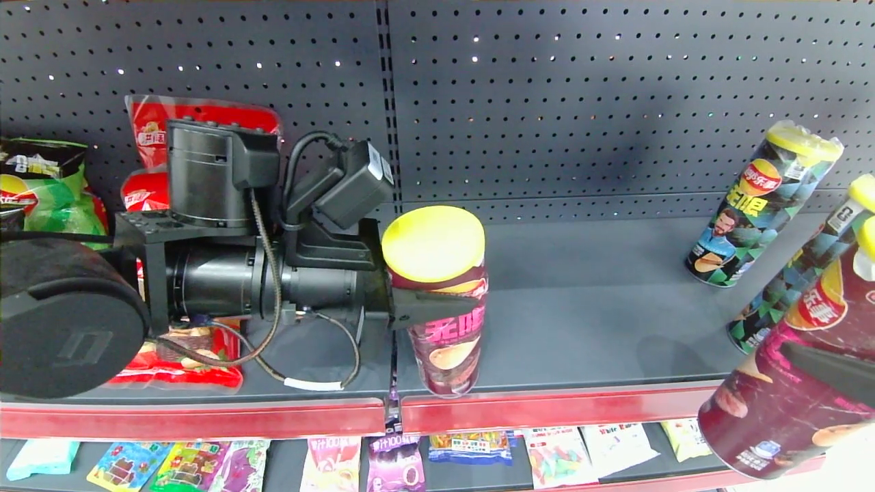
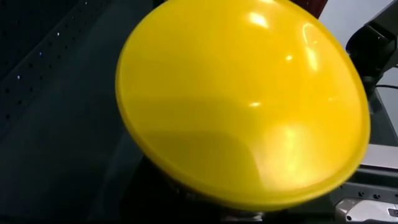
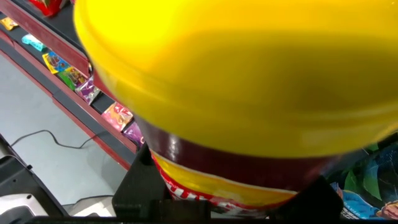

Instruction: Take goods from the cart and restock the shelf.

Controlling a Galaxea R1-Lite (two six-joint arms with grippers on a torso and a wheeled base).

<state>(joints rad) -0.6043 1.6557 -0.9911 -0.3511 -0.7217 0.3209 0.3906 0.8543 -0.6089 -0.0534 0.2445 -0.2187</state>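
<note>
A maroon chip can (image 1: 444, 342) with a yellow lid (image 1: 433, 242) stands upright at the front edge of the grey shelf (image 1: 581, 307). My left gripper (image 1: 441, 302) is shut on it just under the lid, which looms close in the left wrist view as lid (image 2: 242, 99). I cannot tell whether its base touches the shelf. At the lower right, in front of the shelf, my right gripper (image 1: 820, 372) is shut on a second maroon can (image 1: 772, 403), tilted. The right wrist view has this second can (image 3: 236, 174) and its yellow lid (image 3: 242, 68).
Two green-and-black cans (image 1: 759, 205) (image 1: 796, 280) stand at the shelf's right end. Red snack bags (image 1: 198, 116) and a green bag (image 1: 51, 198) sit behind my left arm. Bare shelf lies between the maroon can and the green cans. Candy packets (image 1: 472, 447) fill the lower shelf.
</note>
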